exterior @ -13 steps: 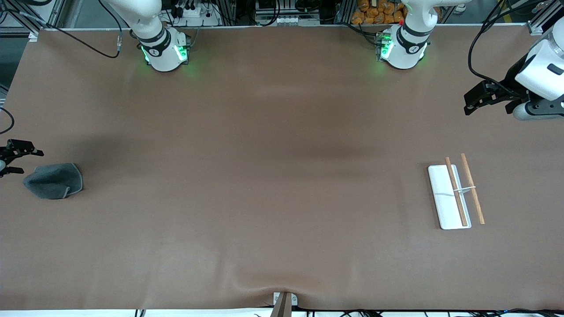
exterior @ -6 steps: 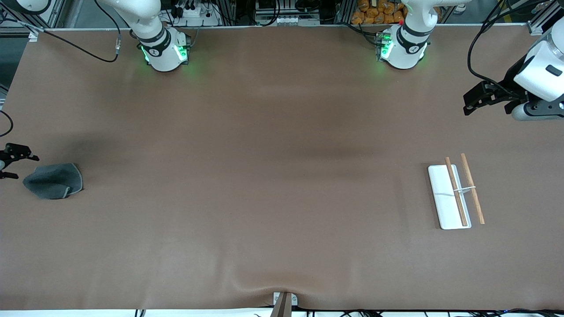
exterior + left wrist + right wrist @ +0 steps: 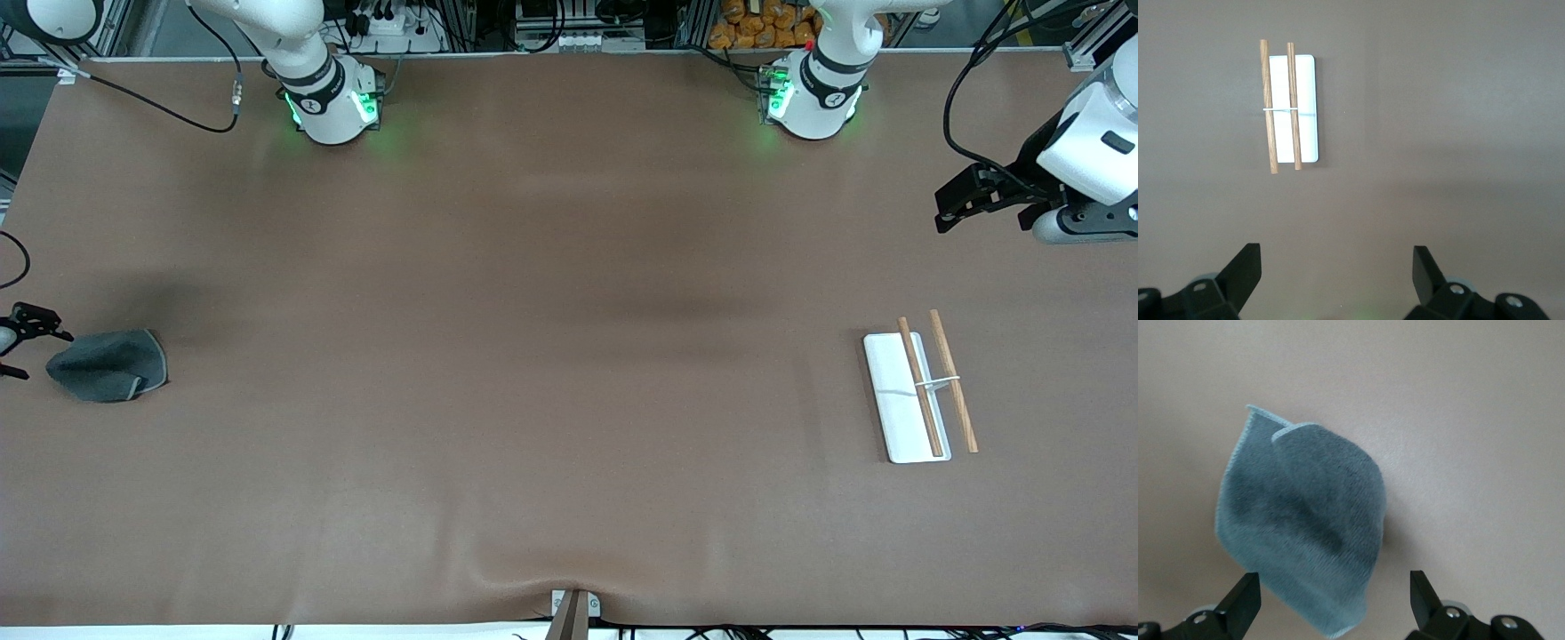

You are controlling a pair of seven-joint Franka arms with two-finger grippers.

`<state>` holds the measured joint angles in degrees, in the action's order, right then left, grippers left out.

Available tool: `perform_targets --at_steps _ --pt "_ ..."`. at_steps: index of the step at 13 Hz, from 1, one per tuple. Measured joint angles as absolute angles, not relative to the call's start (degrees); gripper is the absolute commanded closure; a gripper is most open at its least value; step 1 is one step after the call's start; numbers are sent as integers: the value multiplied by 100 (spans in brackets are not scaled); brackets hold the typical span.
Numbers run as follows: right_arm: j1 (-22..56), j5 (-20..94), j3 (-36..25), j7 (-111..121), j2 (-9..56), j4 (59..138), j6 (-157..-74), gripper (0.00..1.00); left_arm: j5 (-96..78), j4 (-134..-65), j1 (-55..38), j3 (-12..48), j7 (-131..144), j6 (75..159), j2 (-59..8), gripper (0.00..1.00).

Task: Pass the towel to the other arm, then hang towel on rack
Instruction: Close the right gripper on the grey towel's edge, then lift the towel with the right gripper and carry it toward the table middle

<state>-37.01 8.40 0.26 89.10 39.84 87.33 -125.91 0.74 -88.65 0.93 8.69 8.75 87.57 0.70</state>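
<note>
The towel, a small folded dark grey cloth, lies on the table at the right arm's end. It looks blue-grey in the right wrist view. My right gripper is open and empty, low beside the towel at the table's end, with one towel corner between its spread fingers. The rack, a white base with two wooden rods and a thin white crossbar, stands toward the left arm's end. It also shows in the left wrist view. My left gripper is open and empty, up in the air, waiting.
The brown table cover is wrinkled at the edge nearest the front camera, around a small metal clamp. The two arm bases stand along the farthest edge. A black cable hangs by the right gripper.
My right gripper has sunk lower and drawn toward the table's end beside the towel. The towel, the rack and the left arm have stayed in place.
</note>
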Motion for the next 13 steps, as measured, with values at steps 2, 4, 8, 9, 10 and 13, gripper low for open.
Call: perform_targets --at_steps 2,4,8,9,10,13 --pt "-3767 1202 25 9299 4015 8928 -12838 55 74 -8865 98 868 875 8757 70 0" --pt "-3849 1341 24 9531 4017 9037 -12911 98 74 -8865 99 868 875 8757 70 0" --pt "-3856 1365 78 9534 4000 9025 -12751 100 74 -8865 100 867 875 8757 70 0" --pt "-3830 1365 97 9437 3969 8974 -12570 100 74 -8865 101 866 875 8757 70 0" --pt "-3784 1354 101 9268 3920 8913 -12333 100 74 -8865 102 865 875 8757 70 0" --pt "-3629 1176 106 8786 3700 8770 -11690 100 74 -8865 102 864 875 8757 70 0"
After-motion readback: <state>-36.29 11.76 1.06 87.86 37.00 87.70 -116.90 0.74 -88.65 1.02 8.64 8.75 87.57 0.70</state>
